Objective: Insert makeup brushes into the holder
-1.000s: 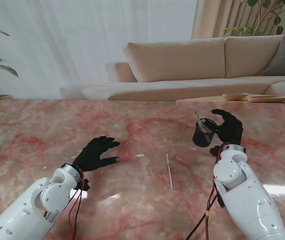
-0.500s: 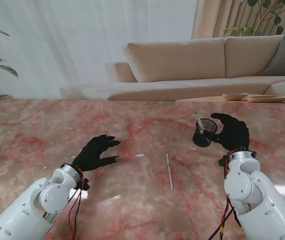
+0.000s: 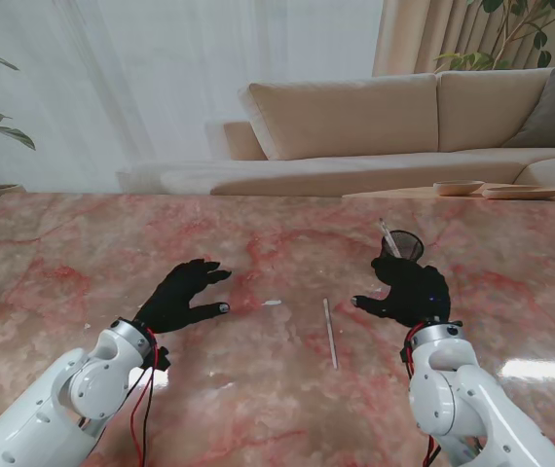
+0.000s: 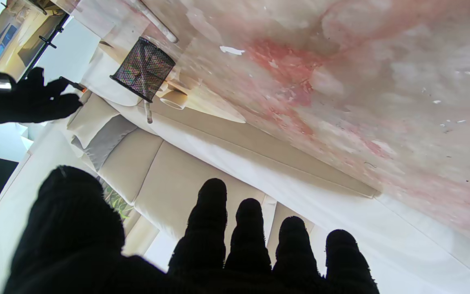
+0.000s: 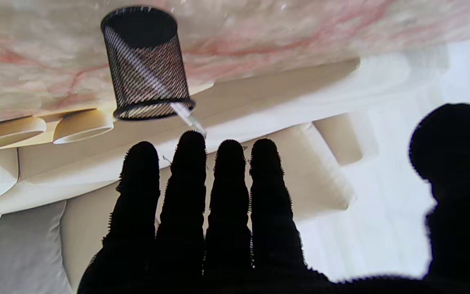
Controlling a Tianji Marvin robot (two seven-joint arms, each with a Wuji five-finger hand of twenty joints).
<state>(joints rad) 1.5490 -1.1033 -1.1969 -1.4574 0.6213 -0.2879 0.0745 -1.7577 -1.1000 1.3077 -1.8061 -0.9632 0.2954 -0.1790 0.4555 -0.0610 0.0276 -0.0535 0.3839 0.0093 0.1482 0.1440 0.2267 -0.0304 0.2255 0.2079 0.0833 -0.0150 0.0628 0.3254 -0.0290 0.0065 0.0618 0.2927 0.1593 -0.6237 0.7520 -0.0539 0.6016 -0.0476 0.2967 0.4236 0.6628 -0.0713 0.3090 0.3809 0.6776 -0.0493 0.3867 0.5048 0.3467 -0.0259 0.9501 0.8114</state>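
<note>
Reaching with an empty right hand (image 3: pixel 412 292), fingers spread, between the mesh holder (image 3: pixel 401 247) and the loose brush (image 3: pixel 329 332).

That brush lies flat on the surface, thin, stiff and likely light; a fingertip pinch near mid-handle suits it. One brush (image 5: pixel 153 87) already leans in the holder. The left hand (image 3: pixel 185 296) rests open, well apart.

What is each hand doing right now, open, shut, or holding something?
Left hand: open, fingers spread, holding nothing.
Right hand: open, fingers extended, holding nothing; the holder stands apart from it.
</note>
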